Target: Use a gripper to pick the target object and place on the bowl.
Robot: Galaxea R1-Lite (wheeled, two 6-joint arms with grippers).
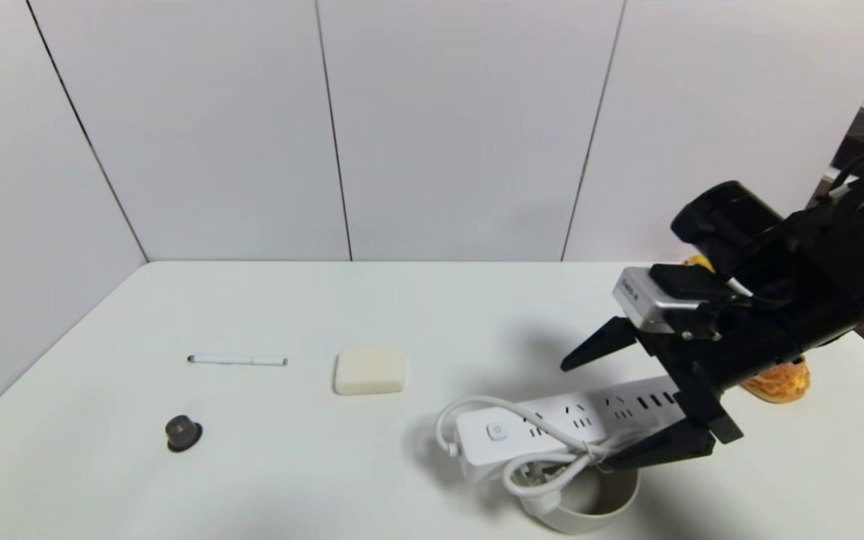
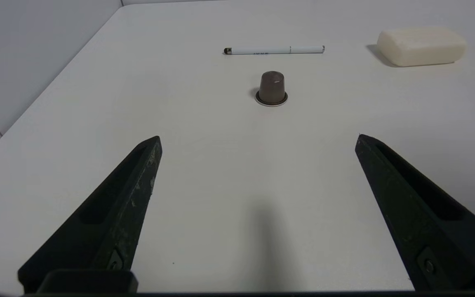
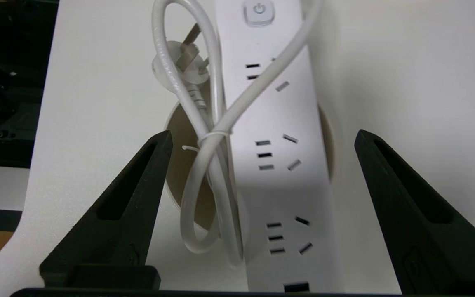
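Right wrist view showing right gripper [image 3: 262, 136] spread wide, gripping nothing, power strip [image 3: 278, 165] lying between its fingers across the bowl [image 3: 179, 165]. Placing apparently done; only withdrawing remaining. Left gripper [image 2: 258, 138] idling, also wide.

Pen [image 1: 238, 361], cream block [image 1: 370, 370], brown capsule [image 1: 183, 433], bun [image 1: 777, 381] on table [image 1: 312, 465]

The power strip [image 1: 552, 431] looks like smooth, glossy white plastic, its bundled cord [image 3: 204, 136] a slick, rubbery white. The bowl [image 1: 589, 510] under it is matt beige. At 9 o'clock from the strip, the cream block [image 1: 370, 370] looks soft and dull. The right gripper [image 1: 612, 409] has matt black plastic fingers, the left gripper [image 2: 258, 142] scuffed ones. The table [image 1: 312, 465] is smooth, matt white.
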